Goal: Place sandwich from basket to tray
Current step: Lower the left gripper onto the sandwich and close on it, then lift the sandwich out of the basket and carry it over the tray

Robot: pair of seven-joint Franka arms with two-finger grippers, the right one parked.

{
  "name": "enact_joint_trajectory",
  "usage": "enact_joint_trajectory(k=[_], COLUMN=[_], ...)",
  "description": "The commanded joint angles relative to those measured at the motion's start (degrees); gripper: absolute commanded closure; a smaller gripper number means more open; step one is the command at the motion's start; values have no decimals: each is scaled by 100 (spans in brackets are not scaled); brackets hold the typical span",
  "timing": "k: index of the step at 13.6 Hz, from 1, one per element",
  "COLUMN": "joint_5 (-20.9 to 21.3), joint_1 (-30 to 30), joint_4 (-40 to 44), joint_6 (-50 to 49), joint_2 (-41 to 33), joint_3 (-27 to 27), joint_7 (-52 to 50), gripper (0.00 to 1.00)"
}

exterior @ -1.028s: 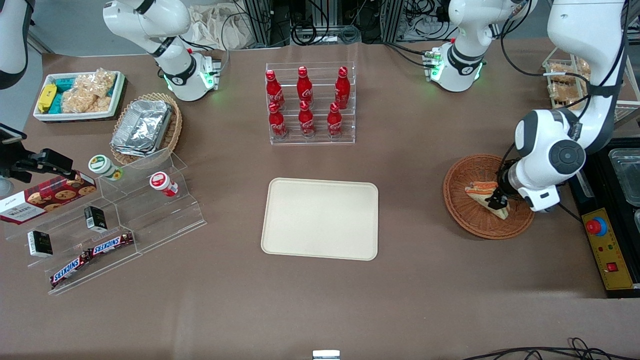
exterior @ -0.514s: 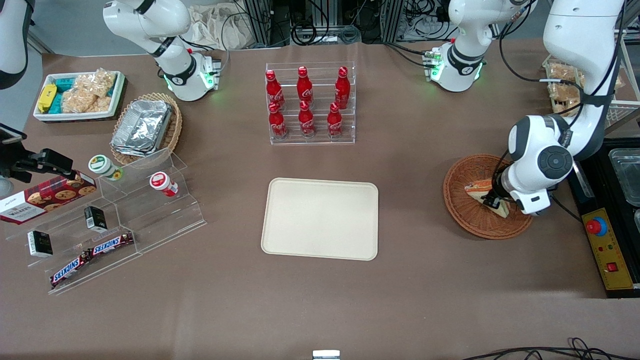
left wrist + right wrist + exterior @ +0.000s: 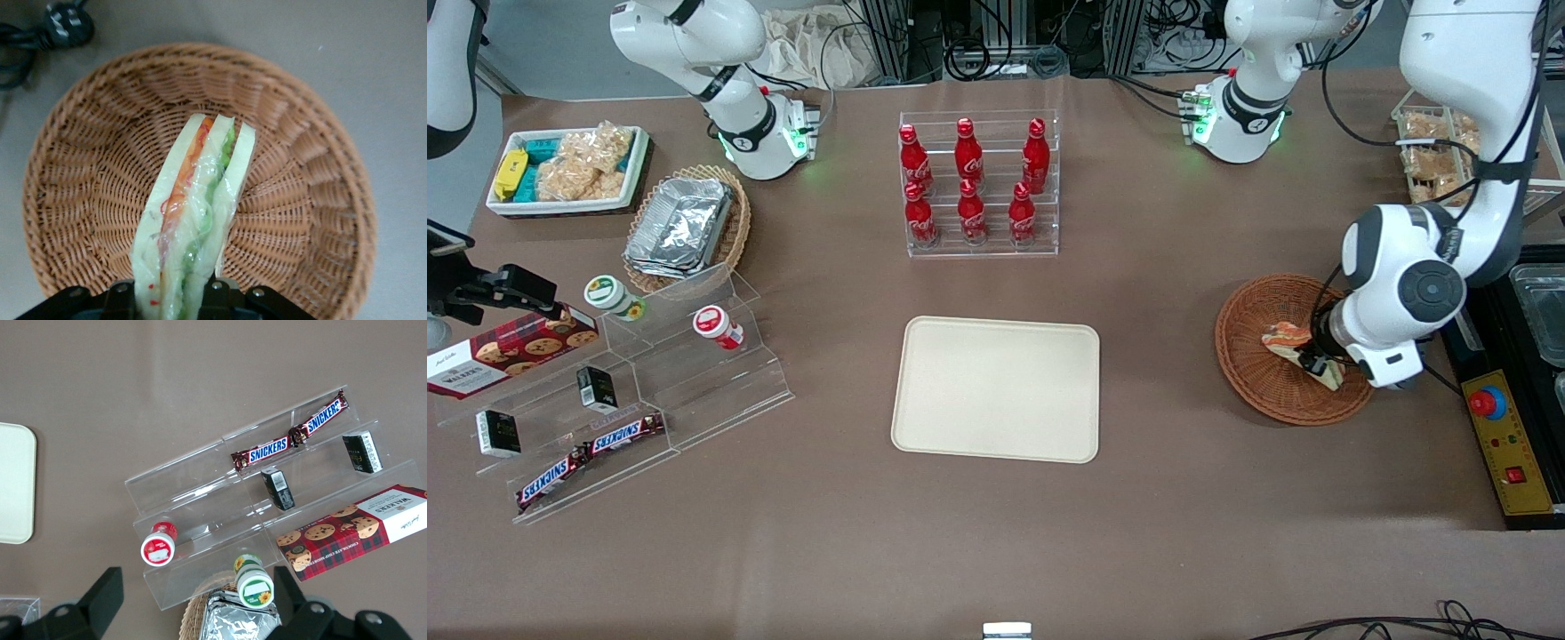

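Note:
The sandwich [image 3: 1282, 337] is a wrapped white-bread wedge with orange and green filling. It sits edge-up between my fingers inside the reddish-brown wicker basket [image 3: 1254, 373], at the working arm's end of the table. My left gripper [image 3: 1316, 363] is shut on the sandwich's wide end. In the left wrist view the sandwich [image 3: 200, 193] points away from the gripper [image 3: 172, 293] over the basket's woven floor [image 3: 300, 200]. The cream tray [image 3: 996, 388] lies flat at the table's middle, well apart from the basket.
A clear rack of red bottles [image 3: 978, 187] stands farther from the camera than the tray. A yellow control box with a red button [image 3: 1507, 436] lies beside the basket. A clear stepped shelf of snacks [image 3: 640, 382] and a foil-filled tan basket [image 3: 689, 227] sit toward the parked arm's end.
The wrist swayed slightly sideways and back, still shut on the sandwich. The sandwich shifted a little with it and stays over the basket.

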Motion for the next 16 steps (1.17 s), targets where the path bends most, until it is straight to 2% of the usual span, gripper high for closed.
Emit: enact_joint_trajectory(k=[1, 5, 8, 10, 13, 15, 16], joint_5=[15, -91, -240, -214, -205, -135, 4], joint_1=[-26, -52, -78, -79, -79, -166, -419], joint_4=[780, 2220, 3092, 3208, 3226, 3226, 3226], joint_6=[-863, -2050, -2649, -2738, -2607, -2283, -2177], joint_2=[-58, 65, 126, 109, 345, 678, 854], joint_3=[-31, -293, -811, -1425, -2173, -2604, -2623], joint_7=[-80, 25, 718, 1148, 2440, 2531, 2548], gripper=[100, 100, 100, 100, 100, 100, 100])
